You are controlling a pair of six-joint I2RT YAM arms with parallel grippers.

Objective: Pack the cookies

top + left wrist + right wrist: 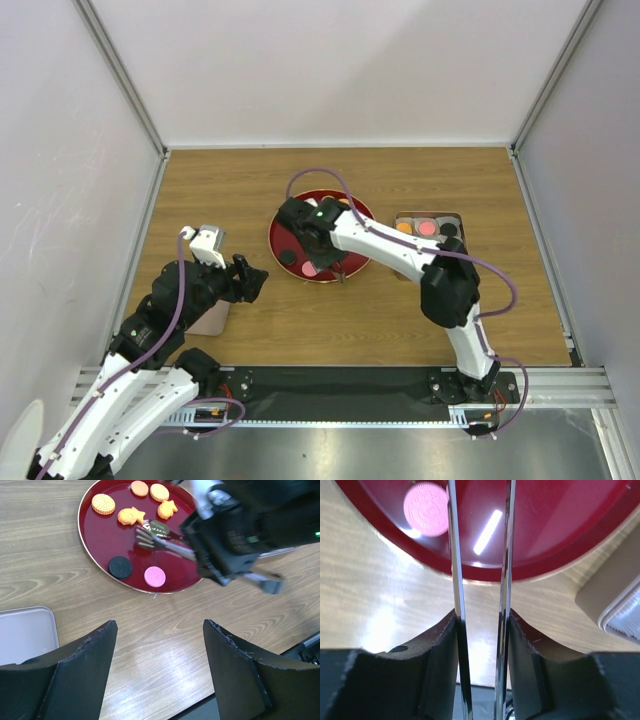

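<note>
On the plate [272, 240] mid-worktop [300, 330], cookies [103, 504] are spread: orange ones toward 1 o'clock, a black cookie [120, 567] and a pink cookie [154, 576] toward 7. Tongs [167, 544] are pinched by the right hand [481, 640], their tips at a green cookie [159, 527]; more cookies are held in the tin [460, 215] at 3 o'clock. The left hand [160, 625] is held spread at 9 o'clock.
</note>
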